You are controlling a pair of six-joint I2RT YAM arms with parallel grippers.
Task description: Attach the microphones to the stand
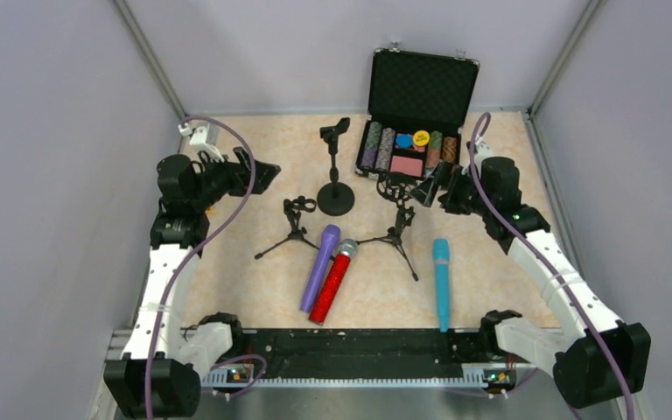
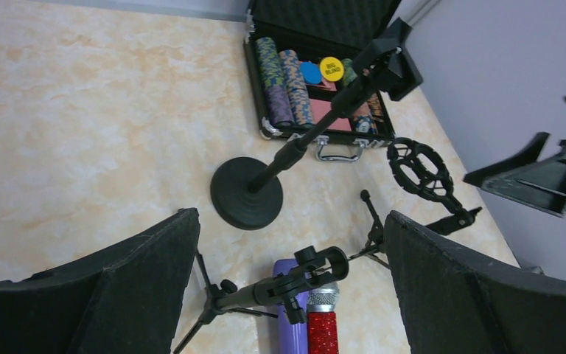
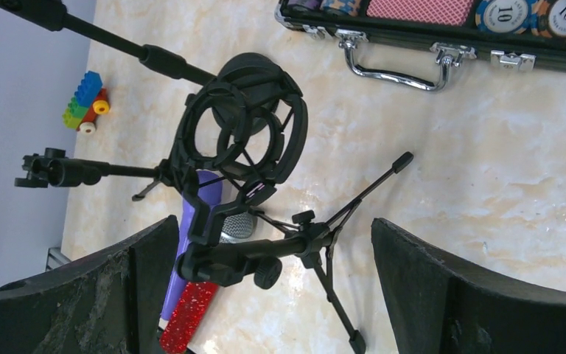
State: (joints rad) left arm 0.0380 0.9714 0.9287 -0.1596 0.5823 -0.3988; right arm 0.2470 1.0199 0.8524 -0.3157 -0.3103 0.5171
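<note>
Left gripper (image 1: 261, 175) and right gripper (image 1: 431, 185), both spread wide and holding nothing, flank the round-base stand (image 1: 336, 199); nearer the arm bases than that stand lie the purple microphone (image 1: 319, 268) and glittery red microphone (image 1: 332, 285) side by side, the teal microphone (image 1: 441, 283) farther to the stand's right.

The pale marbled table (image 1: 254, 157) carries an open chip case (image 1: 407, 150) at the upper right of the top view. A round-base stand (image 1: 336, 198) is upright just left of it. Below sit a small tripod stand (image 1: 293, 229) and a shock-mount tripod stand (image 1: 395, 234). At lower centre the purple microphone (image 1: 319, 267) and red microphone (image 1: 332, 284) lie side by side, and the teal microphone (image 1: 442, 282) lies apart to their right. Toy bricks (image 3: 86, 102) sit at the upper left of the right wrist view.
</note>
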